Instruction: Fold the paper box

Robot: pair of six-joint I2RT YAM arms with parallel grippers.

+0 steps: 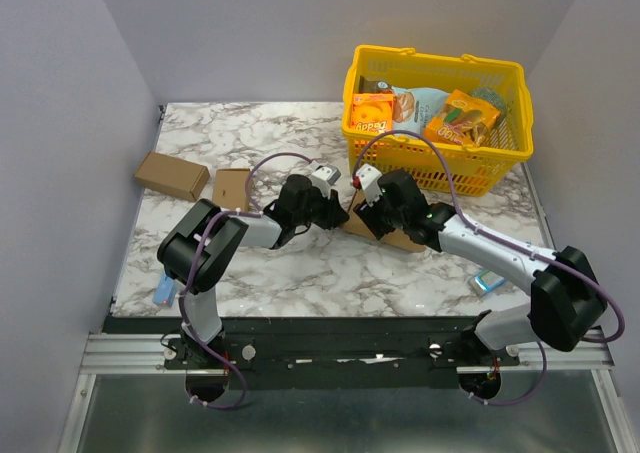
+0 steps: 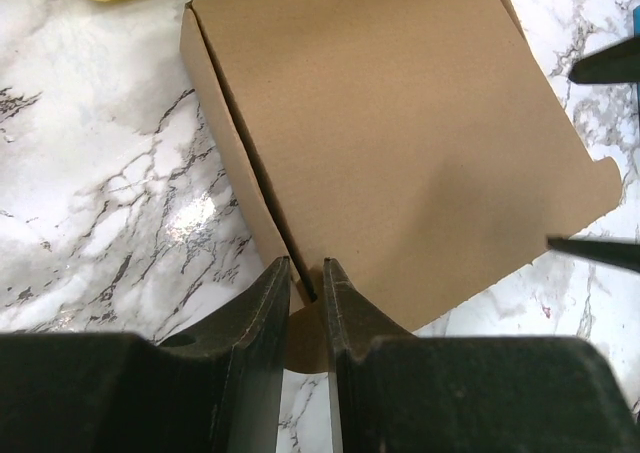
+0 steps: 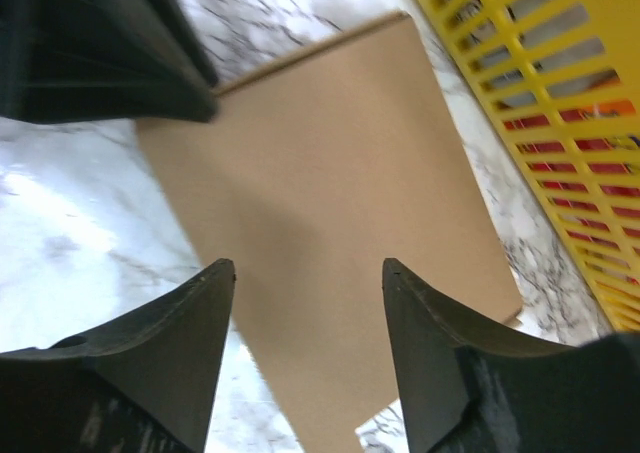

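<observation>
Fingers of left gripper (image 2: 305, 285) are nearly closed, with an edge flap of the paper box (image 2: 400, 143) nipped between them. Right gripper (image 3: 307, 265) is spread wide above the lid; nothing is held. The box is laid flat and shut just in front of the yellow basket (image 1: 437, 57), its long axis roughly along the basket's near wall. The basket is filled with snack packets (image 1: 460, 113); the print cannot be read.

Large white lettering on the orange packet (image 1: 372, 113) in the yellow basket (image 1: 440, 58)

White-grey marble table (image 1: 270, 133); plain lavender walls (image 1: 300, 33); metal rail (image 1: 130, 352) at near edge.
</observation>
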